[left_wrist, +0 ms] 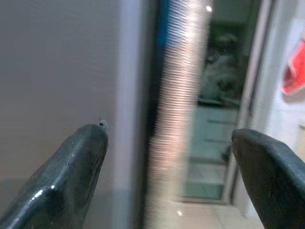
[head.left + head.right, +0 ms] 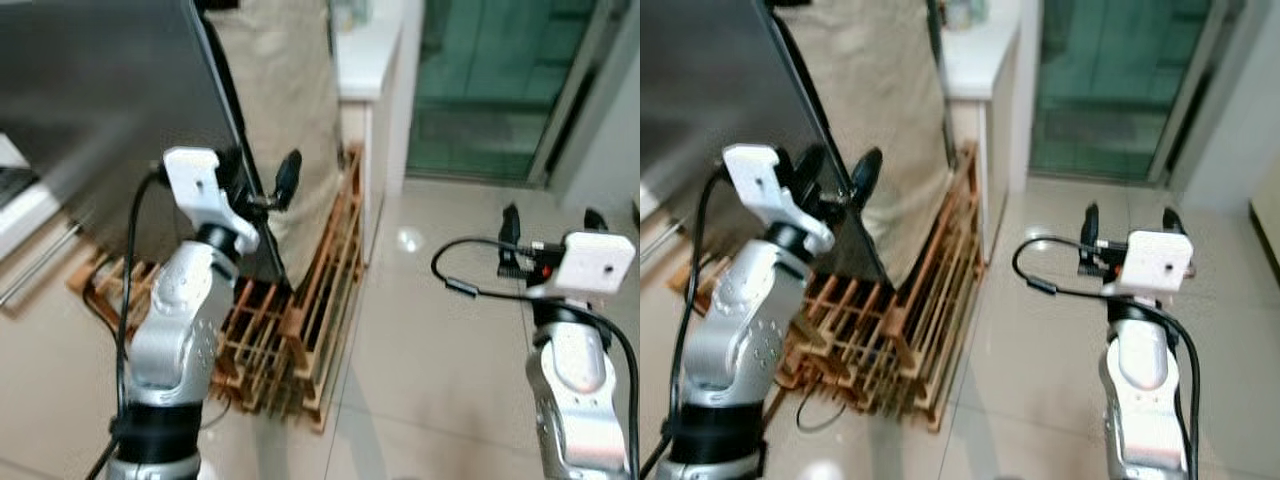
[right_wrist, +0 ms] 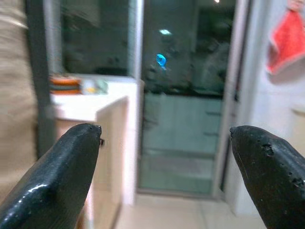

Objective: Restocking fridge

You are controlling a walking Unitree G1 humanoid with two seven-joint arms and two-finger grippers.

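A wooden slatted rack [image 2: 310, 300] leans on the tiled floor [image 2: 440, 380] at centre frame, with a beige cloth [image 2: 280, 110] hanging above it toward 12 o'clock. A white counter [image 2: 365, 55] stands at about 1 o'clock, beside a green-tinted glass door [image 2: 495, 85] toward 2 o'clock. What appears to be a red cloth [image 3: 288, 40] hangs on a white wall, blurred, and an orange item [image 3: 66, 82] rests on the countertop.

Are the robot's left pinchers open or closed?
Open. The left gripper has its two black fingers spread wide apart, one on each side of the dark fridge door edge, not squeezing it.
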